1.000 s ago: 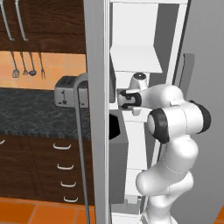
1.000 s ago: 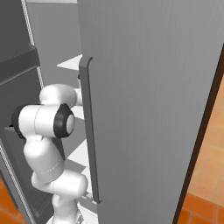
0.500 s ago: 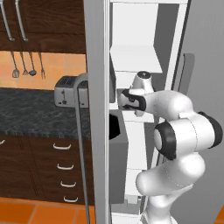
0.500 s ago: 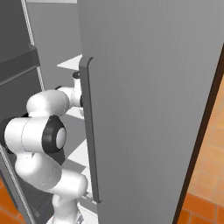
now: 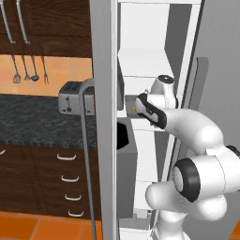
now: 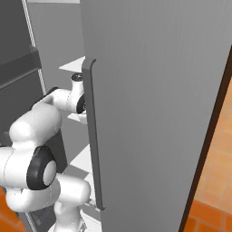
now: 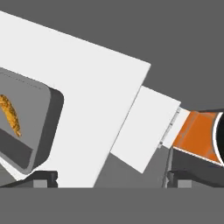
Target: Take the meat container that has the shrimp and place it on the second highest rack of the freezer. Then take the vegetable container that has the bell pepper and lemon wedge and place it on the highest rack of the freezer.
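A silver toaster (image 5: 71, 97) sits on the dark speckled table (image 5: 42, 123), above dark wood drawers (image 5: 61, 180) with white handles, while utensils (image 5: 29, 70) hang against the orange wall and the floor (image 5: 42, 227) is orange tile.

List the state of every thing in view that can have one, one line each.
freezer: door open, white shelves showing.
claw: open, holding nothing, inside the freezer.
meat container: resting on a white shelf, released.
shrimp: lying inside the meat container.
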